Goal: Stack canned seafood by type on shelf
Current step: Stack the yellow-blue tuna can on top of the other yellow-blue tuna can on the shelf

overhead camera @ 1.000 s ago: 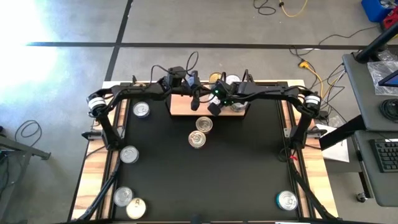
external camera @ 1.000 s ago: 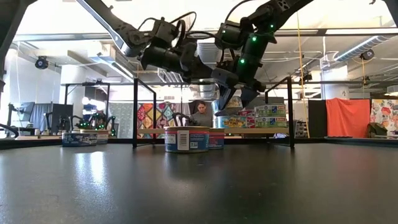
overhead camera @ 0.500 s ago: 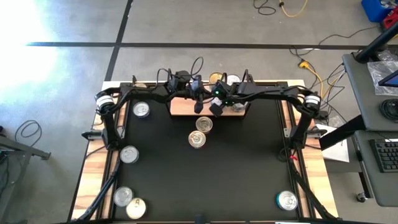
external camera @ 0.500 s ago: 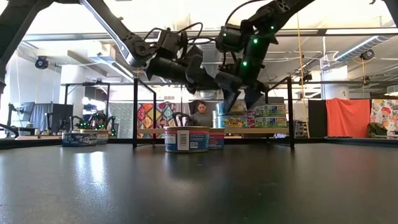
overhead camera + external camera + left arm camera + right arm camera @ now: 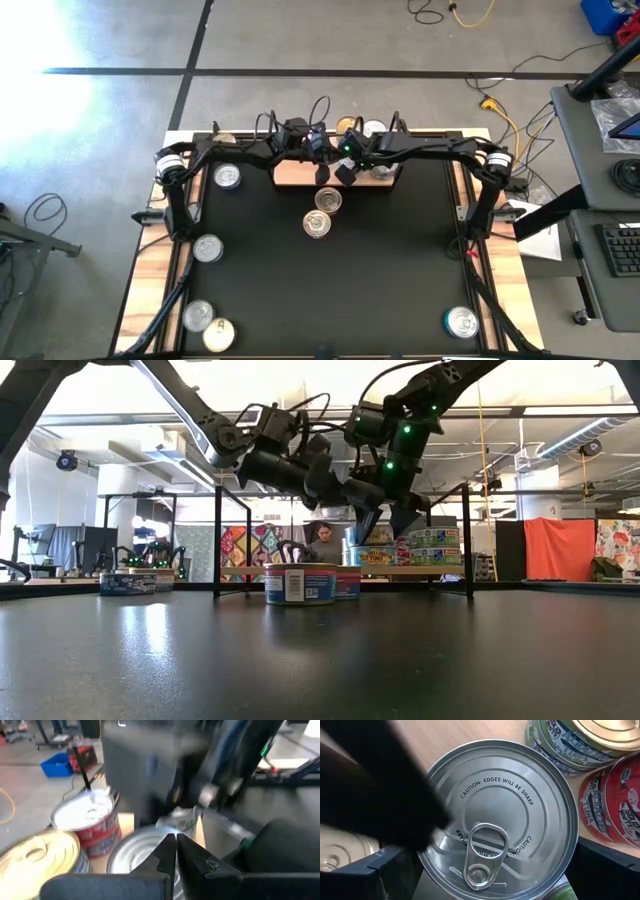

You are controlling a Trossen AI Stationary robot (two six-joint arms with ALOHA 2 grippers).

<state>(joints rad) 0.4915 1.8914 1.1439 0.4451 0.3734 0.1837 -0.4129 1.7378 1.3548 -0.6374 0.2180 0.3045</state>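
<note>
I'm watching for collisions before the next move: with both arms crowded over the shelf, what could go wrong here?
1. The shut left end effector and the open right end effector hang very close over the shelf; they could clash.
2. The right end effector sits just above a silver-lidded tin beside red-labelled tins; a skewed descent might knock those.

1. Silver tin lid [image 5: 497, 815] right under the right wrist camera has "CAUTION: EDGES WILL BE SHARP" stamped around its ring, plain as day.
2. Other tins have coloured labels with printing on them, but honestly some of it's too small or blurry to read.
</note>
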